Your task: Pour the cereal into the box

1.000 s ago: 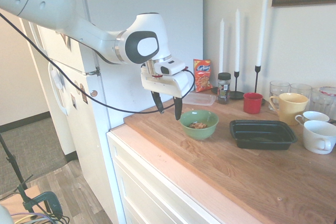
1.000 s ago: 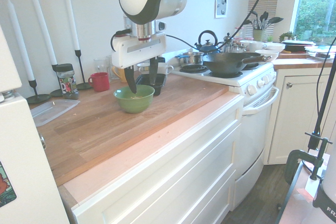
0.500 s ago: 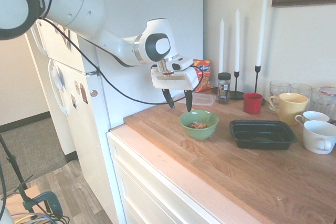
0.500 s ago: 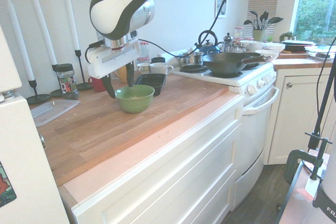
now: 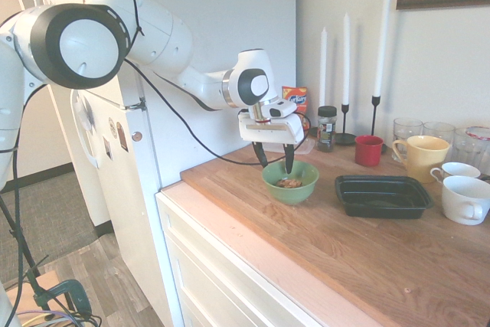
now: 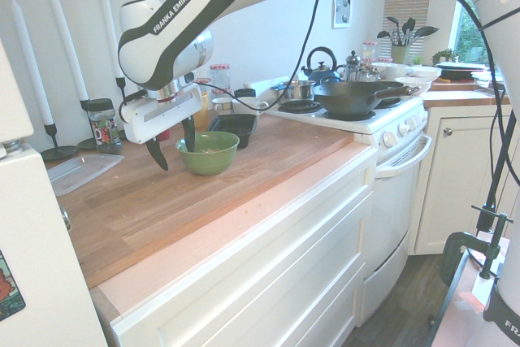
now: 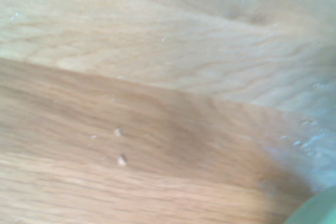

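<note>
End effector (image 5: pixel 275 164) spread over bowl (image 5: pixel 290 181) rim

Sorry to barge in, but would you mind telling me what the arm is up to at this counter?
The end effector is open and holds nothing. It hangs at the rim of the green bowl, on the side away from the black box. The cereal sits in the bowl, so nothing has been poured yet. Bowl and box stand apart on the wooden counter.
</note>
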